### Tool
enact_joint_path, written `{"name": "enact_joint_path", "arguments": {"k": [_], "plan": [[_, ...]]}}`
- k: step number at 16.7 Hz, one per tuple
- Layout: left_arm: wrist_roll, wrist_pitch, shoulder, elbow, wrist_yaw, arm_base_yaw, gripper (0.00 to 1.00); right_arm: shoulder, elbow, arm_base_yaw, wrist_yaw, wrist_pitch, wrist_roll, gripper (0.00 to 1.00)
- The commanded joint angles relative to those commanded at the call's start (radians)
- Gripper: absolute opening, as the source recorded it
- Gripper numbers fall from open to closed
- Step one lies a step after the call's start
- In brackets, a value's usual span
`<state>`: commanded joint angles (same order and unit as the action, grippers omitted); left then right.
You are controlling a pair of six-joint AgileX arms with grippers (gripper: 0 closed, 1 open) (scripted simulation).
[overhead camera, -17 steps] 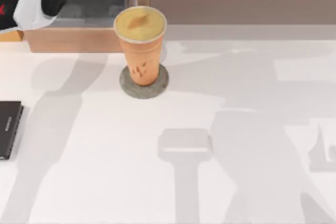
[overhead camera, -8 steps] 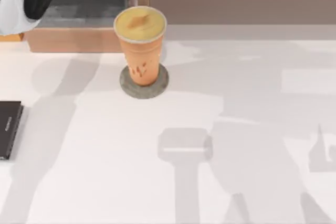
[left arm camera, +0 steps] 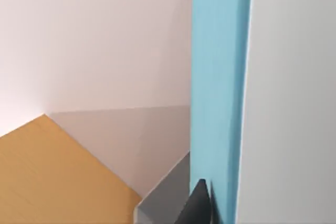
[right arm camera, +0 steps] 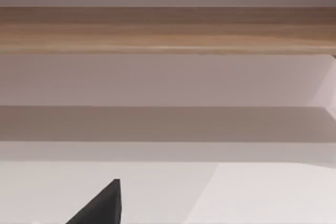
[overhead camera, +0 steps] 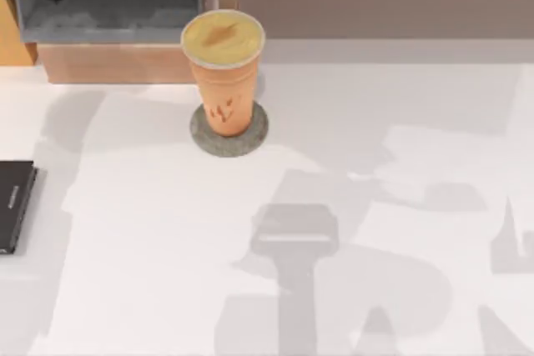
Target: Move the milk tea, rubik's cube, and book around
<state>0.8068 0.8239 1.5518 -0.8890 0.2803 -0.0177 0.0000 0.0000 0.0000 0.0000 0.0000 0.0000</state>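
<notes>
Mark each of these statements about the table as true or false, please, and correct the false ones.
1. The milk tea stands upright on a round grey coaster. True.
2. The milk tea lies on its side near the top view's right edge. False: it is upright, left of the middle and near the far side of the table.
3. A dark flat object lies at the table's left edge. True.
4. The dark flat object touches the coaster. False: bare table lies between them.
5. A wooden box with a grey floor sits behind the cup, toward the far left. True.
6. The left wrist view shows a red surface beside a dark finger. False: the surface is light blue.
</notes>
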Motion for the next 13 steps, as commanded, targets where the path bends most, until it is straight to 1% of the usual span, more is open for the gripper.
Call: {"name": "enact_joint_path", "arguments": {"k": [3, 6, 8, 10, 13], "plan": [[0.361, 0.016, -0.083, 0.197, 0.142, 0.137, 0.00, 0.000, 0.000, 0.000, 0.000, 0.000, 0.000, 1.00], [0.689, -0.012, -0.105, 0.377, 0.232, 0.299, 0.00, 0.000, 0.000, 0.000, 0.000, 0.000, 0.000, 1.00], [0.864, -0.048, -0.095, 0.480, 0.266, 0.407, 0.00, 0.000, 0.000, 0.000, 0.000, 0.000, 0.000, 1.00], [0.997, -0.090, -0.075, 0.563, 0.284, 0.503, 0.00, 0.000, 0.000, 0.000, 0.000, 0.000, 0.000, 1.00], [1.119, -0.144, -0.041, 0.644, 0.289, 0.608, 0.00, 0.000, 0.000, 0.000, 0.000, 0.000, 0.000, 1.00]]}}
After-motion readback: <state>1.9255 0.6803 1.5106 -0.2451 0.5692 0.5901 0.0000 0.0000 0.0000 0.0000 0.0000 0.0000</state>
